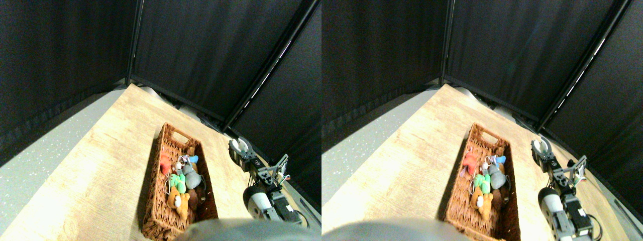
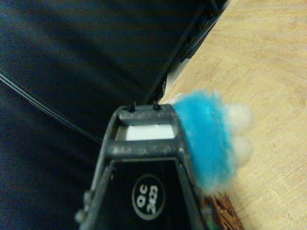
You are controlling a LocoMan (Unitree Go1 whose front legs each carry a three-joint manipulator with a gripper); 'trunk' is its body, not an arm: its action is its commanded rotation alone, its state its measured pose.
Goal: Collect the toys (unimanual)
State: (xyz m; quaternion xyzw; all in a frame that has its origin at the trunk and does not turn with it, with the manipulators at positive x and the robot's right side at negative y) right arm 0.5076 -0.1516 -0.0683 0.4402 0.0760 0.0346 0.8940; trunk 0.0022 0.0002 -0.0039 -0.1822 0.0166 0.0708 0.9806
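Step in hand: carry to the basket, last stretch of the collection by the look of it

- Right gripper (image 1: 241, 148) sits off the basket's right side, near its far end, apart from the rim. The arm reaches in from lower right.
- Wrist view: a blue toy (image 2: 206, 143), fluffy with pale rounded parts, sits hard against the gripper (image 2: 146, 112) at its tip. I read it as clamped on this toy. The gap itself is hidden behind the dark frame, so treat that as a judgement.
- Basket (image 1: 153, 201) lies lengthwise on the wooden surface (image 1: 100, 165). It already holds a heap: red toy (image 1: 165, 163), green toy (image 1: 177, 182), grey toy (image 1: 191, 176), orange toy (image 1: 178, 201), and a small blue piece (image 1: 193, 159) towards the far end.
- You can see no loose toy on the open surface around the basket, so the one at the gripper looks like the only one left out.
- A corner of basket weave (image 2: 223, 213) shows at the edge of the wrist view, so the rim is close to the toy.

Next move, as you should plan it:
- Swing the arm left so the toy clears the right wall and hangs over the inside, not over the rim.
- Pick the freer far end; the near half is crowded.
- Release only once the toy is plainly above the heap. Plush may cling to the gripper, and a metal loop could catch on the weave
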